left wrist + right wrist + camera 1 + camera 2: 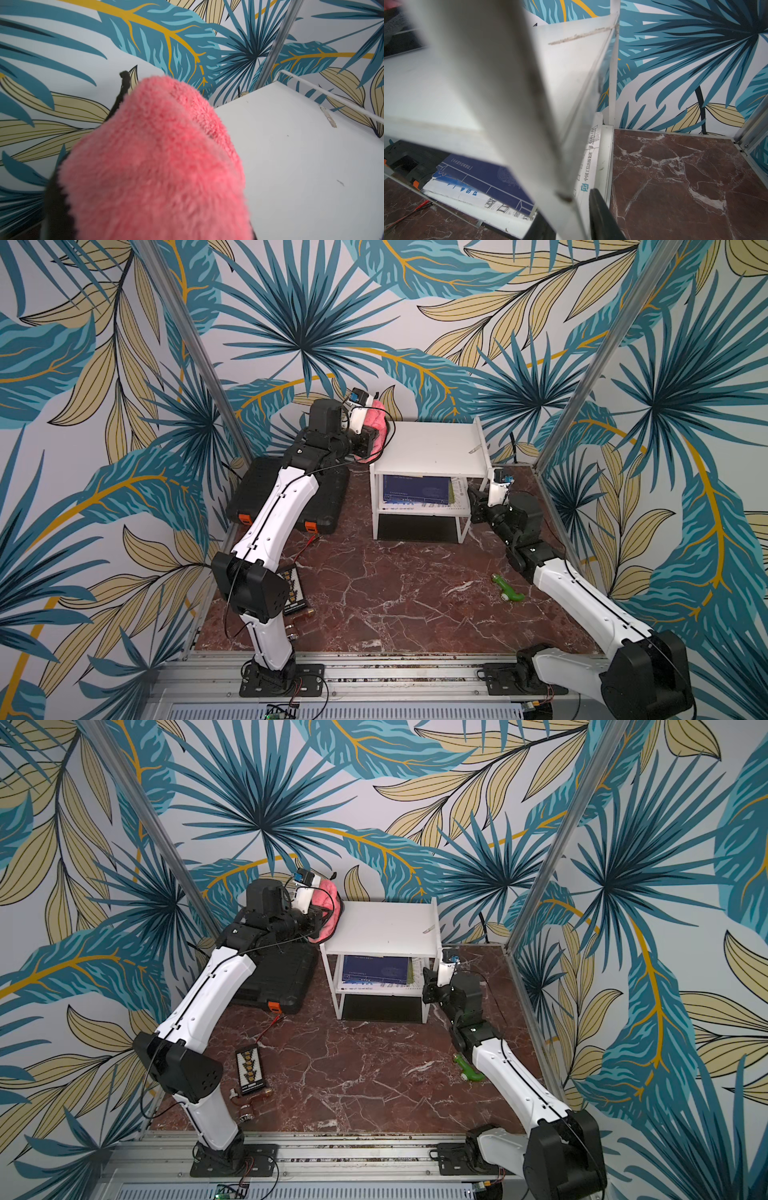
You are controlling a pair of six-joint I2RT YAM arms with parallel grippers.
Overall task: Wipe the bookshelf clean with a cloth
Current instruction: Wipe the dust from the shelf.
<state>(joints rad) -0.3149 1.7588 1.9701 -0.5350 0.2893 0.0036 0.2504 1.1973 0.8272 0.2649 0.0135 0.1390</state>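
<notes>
The bookshelf (428,448) stood at the desk's (395,597) far edge. The pink cloth (379,423) hung just beside its top board's left edge, pinched in the fully closed left claw (371,444). The right claw (566,218) was opening at the bookshelf's right front upright.

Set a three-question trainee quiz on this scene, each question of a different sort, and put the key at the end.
1. Pick one. The cloth is: A) held in the left pincer; B) lying on the table; C) draped over the black case.
2. True or false: the right pincer hangs free, clear of the bookshelf.
3. Name what is stored inside the bookshelf.

Key
1. A.
2. False: it is opening at a front corner post of the bookshelf.
3. Books, the top one dark blue.
</notes>
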